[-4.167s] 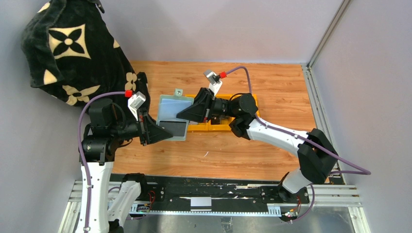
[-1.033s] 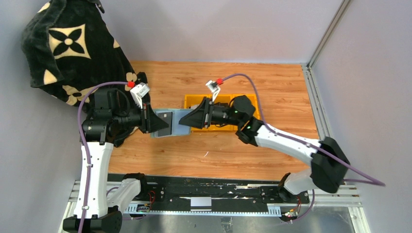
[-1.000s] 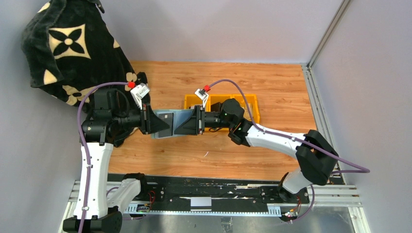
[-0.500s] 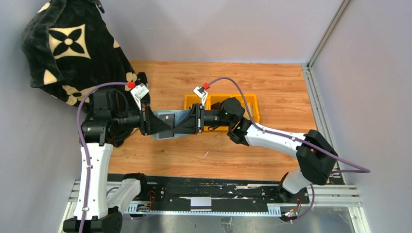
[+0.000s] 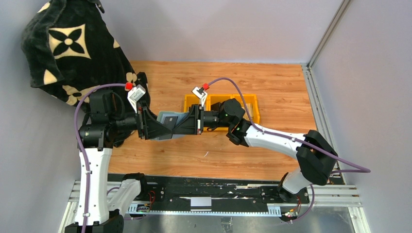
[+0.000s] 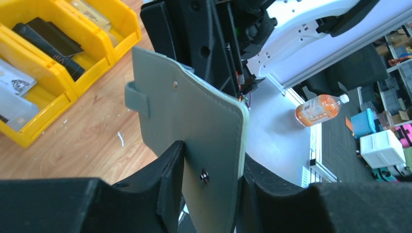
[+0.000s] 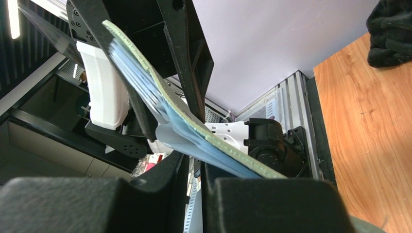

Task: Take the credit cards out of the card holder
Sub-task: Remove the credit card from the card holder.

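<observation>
The sage-green card holder [image 5: 171, 119] hangs open in the air between both arms. My left gripper [image 6: 210, 162] is opening around its lower edge beside the snap stud, and the holder's green back [image 6: 189, 107] fills that view. My right gripper [image 5: 193, 122] meets the holder's right edge. In the right wrist view its fingers [image 7: 193, 167] are closed to a narrow slit, and the clear bluish sleeves [image 7: 194, 141] fan out just above the tips. The holder's edge shows in the slit. A dark rectangle sits in one sleeve in the top view. Whitish and grey cards [image 6: 14, 92] lie in a bin.
Yellow bins [image 5: 245, 103] stand behind the right wrist; the left wrist view [image 6: 104, 36] shows them holding a black wallet [image 6: 48, 43] and tan notes [image 6: 92, 12]. A black patterned cloth [image 5: 68, 48] covers the far left corner. Metal rails run along the near edge.
The right gripper moved lower and turned at the holder's right edge and stays there. The left arm has drawn slightly left and tilted the holder.
</observation>
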Motion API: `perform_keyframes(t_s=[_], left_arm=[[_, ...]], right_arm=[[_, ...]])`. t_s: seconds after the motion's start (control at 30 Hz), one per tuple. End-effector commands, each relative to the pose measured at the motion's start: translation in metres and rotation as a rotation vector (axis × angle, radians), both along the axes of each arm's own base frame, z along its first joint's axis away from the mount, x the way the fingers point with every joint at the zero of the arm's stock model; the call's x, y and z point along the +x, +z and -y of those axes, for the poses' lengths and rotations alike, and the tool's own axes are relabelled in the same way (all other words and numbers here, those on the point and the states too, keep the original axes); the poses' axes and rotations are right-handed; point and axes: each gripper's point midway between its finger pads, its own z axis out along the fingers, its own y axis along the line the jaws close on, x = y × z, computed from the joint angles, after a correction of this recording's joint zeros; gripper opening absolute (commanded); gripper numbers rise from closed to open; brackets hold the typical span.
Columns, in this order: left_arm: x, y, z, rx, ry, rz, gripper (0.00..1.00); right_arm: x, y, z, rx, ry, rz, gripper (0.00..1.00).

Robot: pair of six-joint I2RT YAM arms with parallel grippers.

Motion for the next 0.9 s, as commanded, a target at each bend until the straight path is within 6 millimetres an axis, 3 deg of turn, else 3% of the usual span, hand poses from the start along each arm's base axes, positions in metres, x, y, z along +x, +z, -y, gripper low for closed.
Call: perform_keyframes(t_s=[0.0,0.17,0.3,0.37,0.43,0.57,0.63,0.77,0.87], left_arm=[[-0.043,0.024,0.01,-0.127,-0.171,-0.031,0.42],[-0.043,0.024,0.01,-0.123,-0.165,-0.032,0.41],[-0.037,0.02,0.01,-0.113,-0.145,-0.055,0.22],[-0.035,0.02,0.01,-0.11,-0.137,-0.069,0.17],[-0.034,0.021,0.009,-0.107,-0.133,-0.068,0.15],[-0.035,0.023,0.009,-0.106,-0.133,-0.059,0.12],[-0.036,0.022,0.01,-0.108,-0.135,-0.062,0.12],[-0.039,0.022,0.01,-0.11,-0.138,-0.061,0.12],[-0.04,0.023,0.01,-0.111,-0.138,-0.058,0.18]], right_arm=[[0.013,0.019,-0.002,0.104,-0.101,0.0,0.1],[0.012,0.016,0.0,0.115,-0.106,-0.018,0.05],[0.01,0.016,0.002,0.125,-0.097,-0.022,0.04],[0.009,0.015,0.004,0.126,-0.098,-0.021,0.05],[0.009,0.014,0.008,0.131,-0.105,-0.024,0.09],[0.016,0.017,0.014,0.169,-0.154,-0.048,0.28],[0.022,0.023,0.015,0.199,-0.178,-0.056,0.33],[0.03,0.034,0.01,0.239,-0.185,-0.081,0.32],[0.03,0.04,0.008,0.273,-0.163,-0.09,0.21]])
